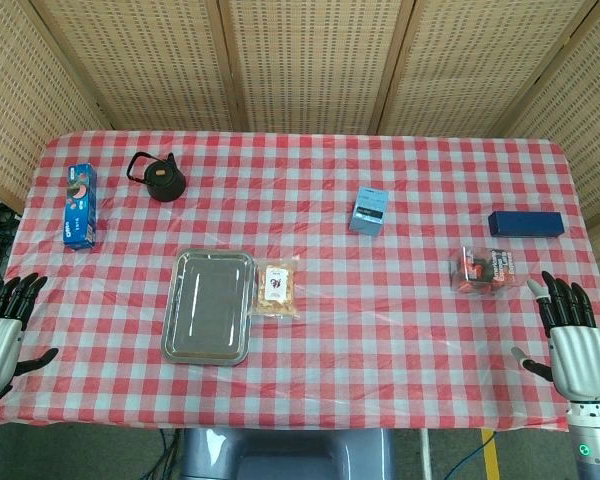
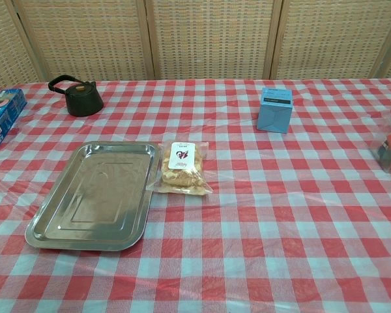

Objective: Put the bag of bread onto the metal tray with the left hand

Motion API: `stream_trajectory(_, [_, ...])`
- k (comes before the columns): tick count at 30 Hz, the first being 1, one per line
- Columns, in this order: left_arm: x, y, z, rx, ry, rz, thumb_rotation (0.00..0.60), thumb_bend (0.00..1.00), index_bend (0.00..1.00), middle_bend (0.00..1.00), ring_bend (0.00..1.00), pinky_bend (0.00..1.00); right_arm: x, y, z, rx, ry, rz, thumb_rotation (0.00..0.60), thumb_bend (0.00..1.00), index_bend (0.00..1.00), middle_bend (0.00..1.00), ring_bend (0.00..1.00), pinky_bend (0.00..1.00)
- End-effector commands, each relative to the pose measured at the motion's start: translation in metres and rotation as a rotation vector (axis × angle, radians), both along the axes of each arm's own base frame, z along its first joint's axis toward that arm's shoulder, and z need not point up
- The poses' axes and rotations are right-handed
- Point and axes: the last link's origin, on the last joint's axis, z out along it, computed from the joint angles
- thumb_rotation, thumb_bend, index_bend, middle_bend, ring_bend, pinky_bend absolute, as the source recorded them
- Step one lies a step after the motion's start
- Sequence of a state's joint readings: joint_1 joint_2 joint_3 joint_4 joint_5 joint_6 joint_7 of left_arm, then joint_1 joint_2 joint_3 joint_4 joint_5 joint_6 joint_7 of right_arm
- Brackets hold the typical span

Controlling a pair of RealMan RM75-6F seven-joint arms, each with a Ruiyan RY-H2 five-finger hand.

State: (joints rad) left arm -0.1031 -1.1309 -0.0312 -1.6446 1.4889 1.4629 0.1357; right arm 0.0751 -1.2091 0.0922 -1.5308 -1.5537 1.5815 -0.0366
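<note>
Waiting at the near table edge, nothing begun: left hand [image 1: 2,335] and right hand [image 1: 576,345] both resting spread and holding nothing. Lying further in, bag of bread [image 1: 278,288] flat on the cloth, touching the right rim of the bare metal tray [image 1: 208,306]. Calling next, by judgement, for reaching the left hand past the tray to grasp the bag.
</note>
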Motion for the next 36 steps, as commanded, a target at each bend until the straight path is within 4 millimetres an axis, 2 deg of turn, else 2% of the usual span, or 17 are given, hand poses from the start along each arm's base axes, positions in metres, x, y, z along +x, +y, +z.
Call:
stream_trajectory(1, [0.001,0.000,-0.001,0.002,-0.001,-0.008,0.600,0.11,0.00,0.00,0.00,0.00,0.000,0.000,0.000,-0.001,-0.002,0.000,0.600,0.06,0.00,0.00,0.00,0.00])
stream_trajectory(21, [0.001,0.001,-0.003,-0.020,-0.006,-0.020,0.600,0.11,0.00,0.00,0.00,0.00,0.001,0.002,-0.002,0.004,-0.002,-0.005,0.600,0.06,0.00,0.00,0.00,0.00])
stream_trajectory(27, [0.009,0.005,-0.010,-0.047,-0.020,-0.043,0.600,0.11,0.00,0.00,0.00,0.00,-0.002,0.003,-0.001,0.009,-0.007,-0.016,0.600,0.06,0.00,0.00,0.00,0.00])
stream_trajectory(32, [0.030,0.027,-0.015,-0.098,0.004,-0.112,0.600,0.10,0.00,0.00,0.00,0.00,-0.001,0.003,-0.002,0.018,-0.010,-0.012,0.600,0.06,0.00,0.00,0.00,0.00])
stream_trajectory(36, [0.066,0.053,-0.017,-0.130,0.032,-0.209,0.600,0.02,0.00,0.00,0.00,0.00,0.000,0.003,-0.003,0.019,-0.013,-0.005,0.600,0.06,0.00,0.00,0.00,0.00])
